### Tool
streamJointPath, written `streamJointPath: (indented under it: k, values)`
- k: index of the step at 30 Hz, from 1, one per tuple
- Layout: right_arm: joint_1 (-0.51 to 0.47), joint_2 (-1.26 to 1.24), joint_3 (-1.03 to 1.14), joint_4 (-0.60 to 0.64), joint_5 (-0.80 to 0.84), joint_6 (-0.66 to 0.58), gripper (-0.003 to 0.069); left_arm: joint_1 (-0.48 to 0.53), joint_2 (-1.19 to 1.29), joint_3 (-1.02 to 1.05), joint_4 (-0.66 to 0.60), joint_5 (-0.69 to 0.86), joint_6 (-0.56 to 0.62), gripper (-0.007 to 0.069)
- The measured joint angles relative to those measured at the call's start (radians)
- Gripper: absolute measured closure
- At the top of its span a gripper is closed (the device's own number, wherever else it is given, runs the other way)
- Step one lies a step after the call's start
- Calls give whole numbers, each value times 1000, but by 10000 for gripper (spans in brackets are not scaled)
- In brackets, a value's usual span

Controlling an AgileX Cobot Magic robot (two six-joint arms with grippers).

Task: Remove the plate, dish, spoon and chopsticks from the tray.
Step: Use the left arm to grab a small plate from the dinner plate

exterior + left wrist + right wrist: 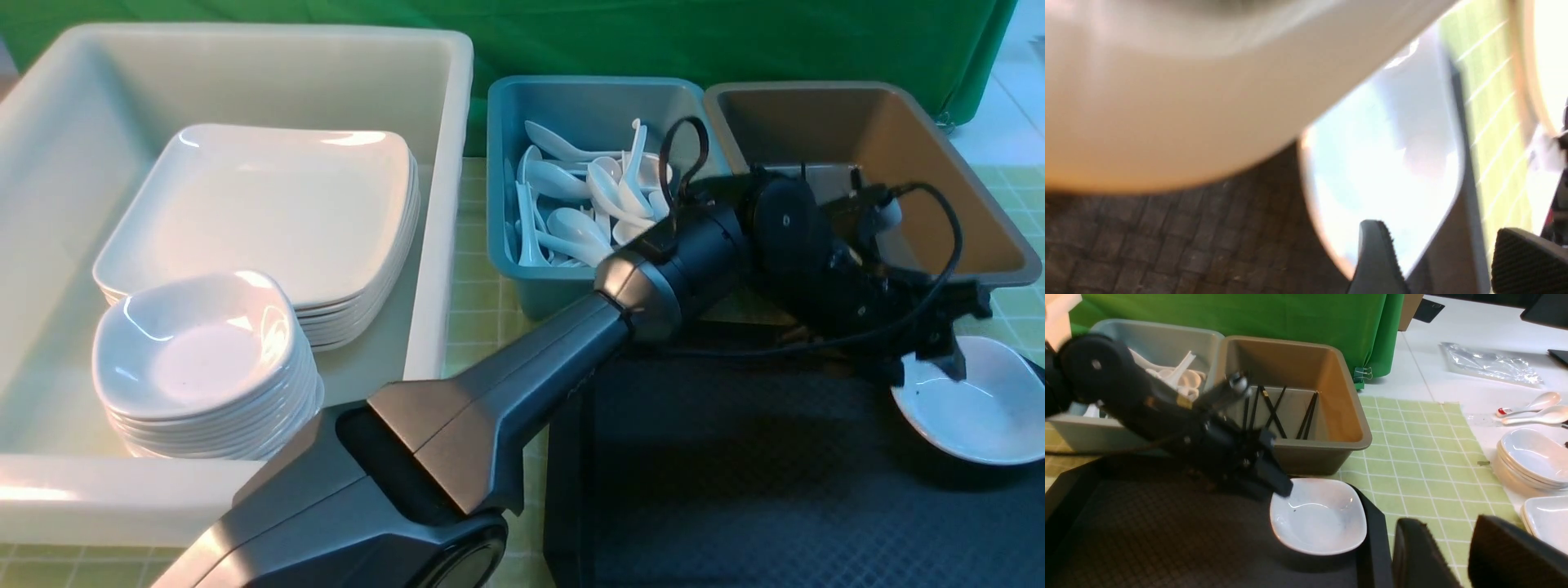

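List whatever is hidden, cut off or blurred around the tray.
- Front view: the left arm hides the tray's far edge and most of the brown bin's floor.
- Front view: the picture's right edge cuts off the dish.
- Left wrist view: a blurred pale shape up top, too close to identify.
- Whether the left gripper touches the dish: its own body covers the contact.

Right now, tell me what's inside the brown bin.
Several black chopsticks lie in the brown bin. The left arm hides part of its floor, so anything there can't be seen.
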Motion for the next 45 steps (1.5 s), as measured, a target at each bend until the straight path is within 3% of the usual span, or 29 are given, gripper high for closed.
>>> streamJointPath:
  k: [6,9,18,37,40,45]
  values:
    - [0,0,0,0,-2,0,460,-5,0,-48,115,164,-69,275]
    - [0,0,0,0,-3,0,460,-20,8,-48,170,175,-91,275]
    - [0,0,0,0,-5,0,460,-58,61,-48,190,9,-114,275]
    - [0,0,0,0,-5,0,460,-66,122,-48,128,-125,-176,279]
    - [0,0,0,0,-5,0,460,-66,123,-48,127,-127,-176,293]
    - [0,0,0,0,-5,0,451,-68,129,-48,127,-127,-176,416]
